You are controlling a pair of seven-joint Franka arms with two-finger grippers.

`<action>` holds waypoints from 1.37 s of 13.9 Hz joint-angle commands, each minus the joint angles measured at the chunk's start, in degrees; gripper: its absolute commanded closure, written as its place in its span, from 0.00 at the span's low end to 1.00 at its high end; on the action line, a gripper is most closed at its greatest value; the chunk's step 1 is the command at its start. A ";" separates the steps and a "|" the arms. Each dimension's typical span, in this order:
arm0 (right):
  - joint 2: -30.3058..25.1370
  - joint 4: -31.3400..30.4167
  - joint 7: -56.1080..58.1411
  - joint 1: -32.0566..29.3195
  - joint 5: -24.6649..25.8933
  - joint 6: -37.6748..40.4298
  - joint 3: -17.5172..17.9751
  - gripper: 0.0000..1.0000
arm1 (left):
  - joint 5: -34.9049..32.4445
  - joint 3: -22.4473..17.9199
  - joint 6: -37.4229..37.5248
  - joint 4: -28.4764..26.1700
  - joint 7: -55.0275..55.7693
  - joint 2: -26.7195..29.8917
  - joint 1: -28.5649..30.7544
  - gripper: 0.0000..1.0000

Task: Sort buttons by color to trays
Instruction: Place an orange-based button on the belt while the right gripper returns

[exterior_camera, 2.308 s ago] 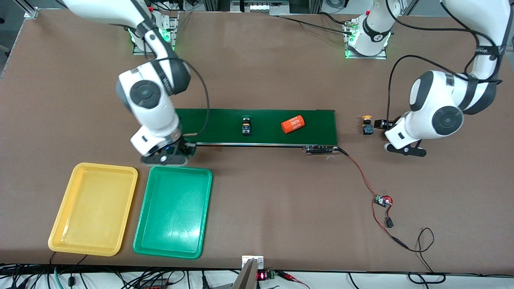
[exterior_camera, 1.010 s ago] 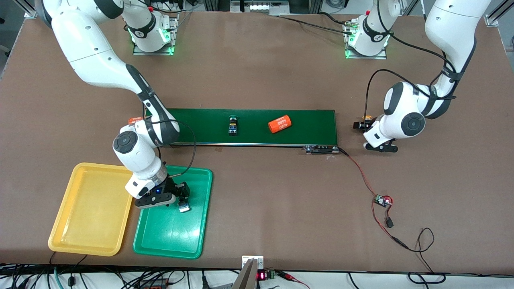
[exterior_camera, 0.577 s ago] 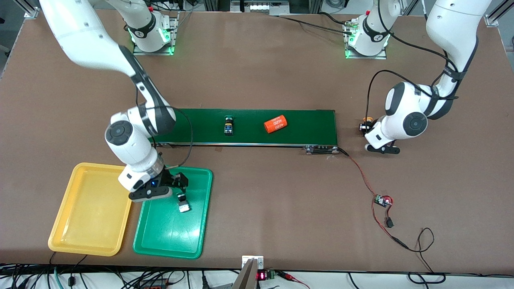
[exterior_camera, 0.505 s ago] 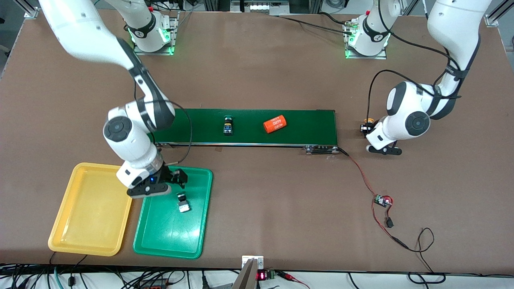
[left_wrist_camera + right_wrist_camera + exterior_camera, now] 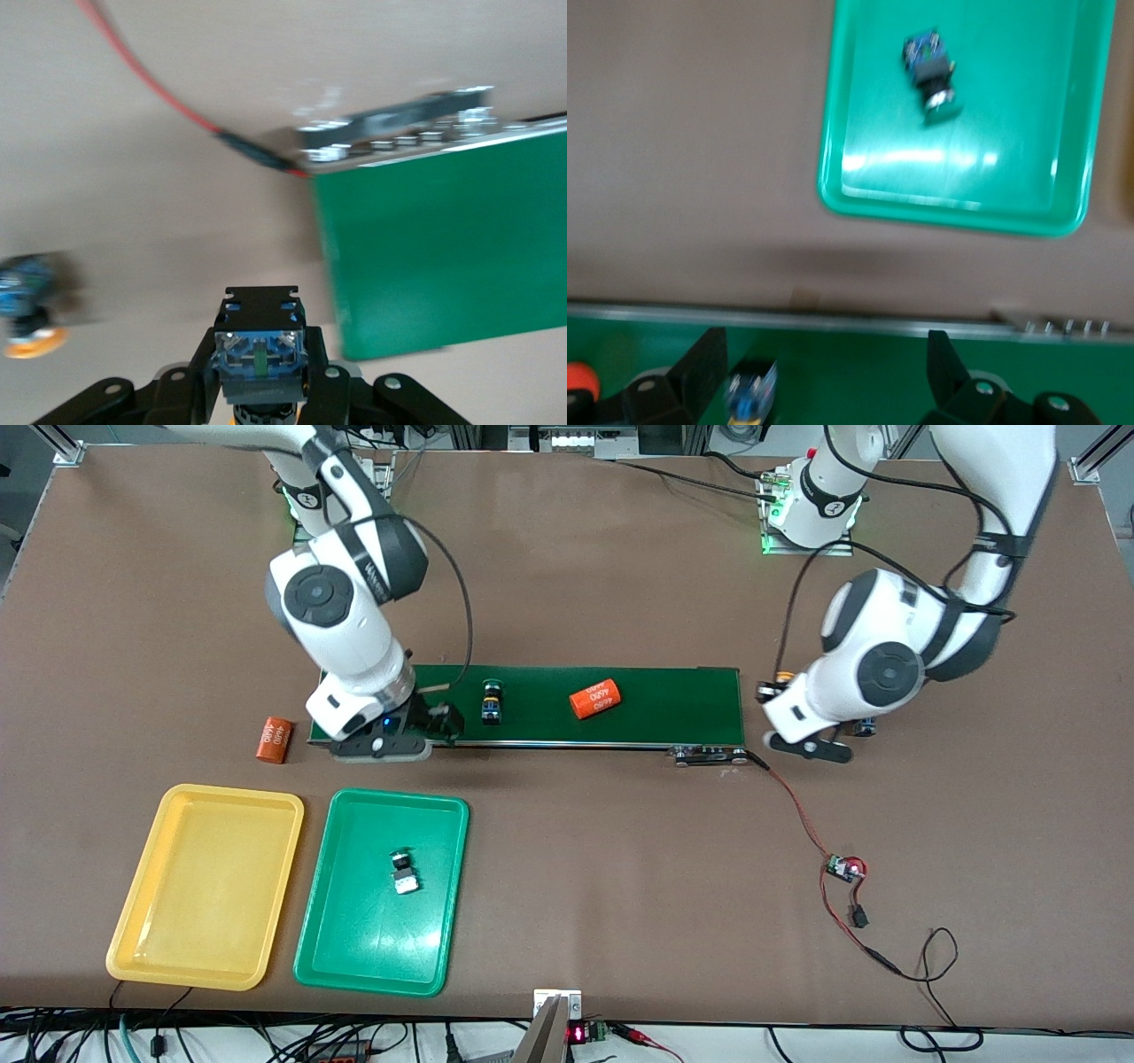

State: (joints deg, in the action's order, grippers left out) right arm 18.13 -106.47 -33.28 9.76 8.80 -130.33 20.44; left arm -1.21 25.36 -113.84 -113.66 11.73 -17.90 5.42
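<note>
Green tray [image 5: 438,815] now holds a button [image 5: 403,872]; right gripper [image 5: 440,722] left.

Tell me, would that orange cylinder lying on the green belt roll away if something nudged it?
Probably. The orange cylinder lies on its side on the conveyor belt, so its round wall touches the flat surface; a sideways nudge would likely set it rolling. It looks rigid, not floppy. A second cylinder rests on the bare table off the belt's end; perhaps it rolled there.
</note>
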 commanded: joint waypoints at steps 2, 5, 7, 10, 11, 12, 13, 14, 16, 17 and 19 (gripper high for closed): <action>-4.42 -7.16 -2.31 -0.62 -1.33 -0.62 2.23 0.00 | 4.28 0.22 -7.16 0.54 5.49 -3.01 -5.76 0.74; -4.42 -9.63 -2.49 -0.18 -1.24 -1.94 3.90 0.00 | 5.17 0.22 -14.64 0.45 6.45 -6.09 -9.02 0.73; -4.42 -11.91 -4.24 0.52 -1.15 -4.13 3.91 0.00 | 5.17 0.22 -15.27 0.10 7.34 -6.97 -9.73 0.24; -4.42 -14.64 -5.12 0.61 -1.07 -7.99 3.91 0.00 | 5.08 0.05 -11.25 0.10 7.43 -4.18 -9.73 0.00; -4.33 -15.43 -5.12 0.61 -1.07 -9.23 3.91 0.00 | 4.91 -0.39 -9.23 0.45 7.17 -2.77 -9.38 0.00; -4.07 -15.96 -5.12 0.61 -0.80 -10.28 3.91 0.00 | 4.73 -1.18 -7.64 0.54 7.08 -1.10 -9.12 0.00; -3.72 -16.40 -5.12 0.52 -0.63 -11.25 3.82 0.00 | 4.30 -2.75 -6.32 0.54 6.99 0.74 -9.12 0.00; -3.20 -16.49 -5.12 0.52 -0.45 -11.87 3.82 0.00 | 4.20 -4.77 -5.00 0.54 6.81 2.06 -9.03 0.00; -2.23 -16.58 -5.12 0.52 -0.19 -12.14 3.82 0.00 | 4.03 -9.60 -3.32 0.98 6.81 3.48 -8.94 0.00; -1.96 -16.58 -5.12 0.52 0.16 -12.14 3.82 0.00 | 4.03 -12.67 -3.32 0.98 6.72 3.57 -8.94 0.00; -0.65 -17.02 -5.12 0.09 0.16 -12.14 3.73 0.00 | 3.07 -20.30 -3.49 0.89 -2.34 3.48 -9.03 0.00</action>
State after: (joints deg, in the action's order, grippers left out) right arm 16.75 -122.71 -37.50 10.49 8.24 -141.39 24.01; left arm 2.44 10.26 -117.75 -112.32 16.33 -14.73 -3.04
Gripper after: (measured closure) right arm 0.000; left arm 0.000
